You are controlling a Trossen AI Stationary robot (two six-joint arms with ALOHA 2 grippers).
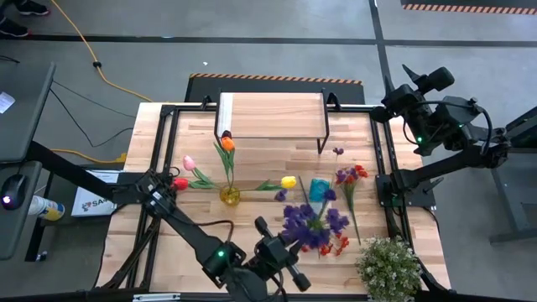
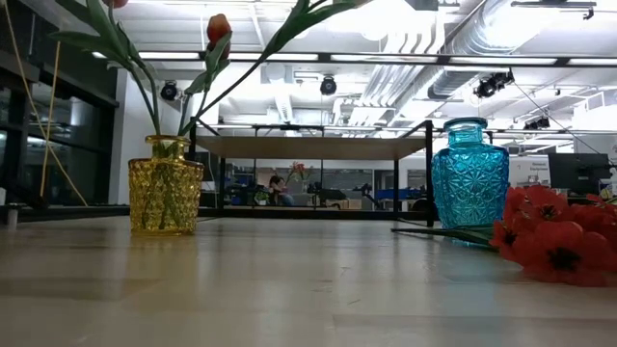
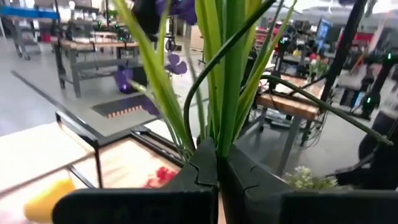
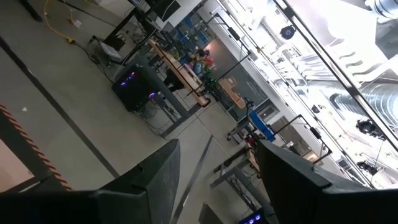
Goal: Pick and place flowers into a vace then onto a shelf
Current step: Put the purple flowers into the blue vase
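Note:
My left gripper [image 1: 281,245] is near the table's front edge, shut on a purple spray [image 1: 315,220] whose blossoms hang over the table beside the blue vase [image 1: 319,189]. The yellow vase [image 1: 229,195] holds tulips by their stems: pink [image 1: 189,162], red [image 1: 180,182], orange [image 1: 227,144] and yellow [image 1: 289,181]. Red flowers [image 1: 352,174] lie on the table to the right of the blue vase. The shelf [image 1: 270,115] stands at the far edge. My right gripper [image 4: 217,180] waits open past the far right corner [image 1: 411,96]. My left gripper pinches the purple spray's bundle of green stems and leaves [image 3: 217,134] between its two shut fingers, near the lower end. The fingers lie level, pointing toward the table's far right. The stems run on past the fingertips to the blossoms [image 3: 180,7], lifted clear of the table.
More red blossoms [image 1: 331,245] lie under the purple spray. A bushy potted plant [image 1: 388,267] stands at the near right corner. In the low view the yellow vase [image 2: 166,196] and blue vase [image 2: 469,186] stand in front of the shelf [image 2: 308,146], with bare tabletop between them.

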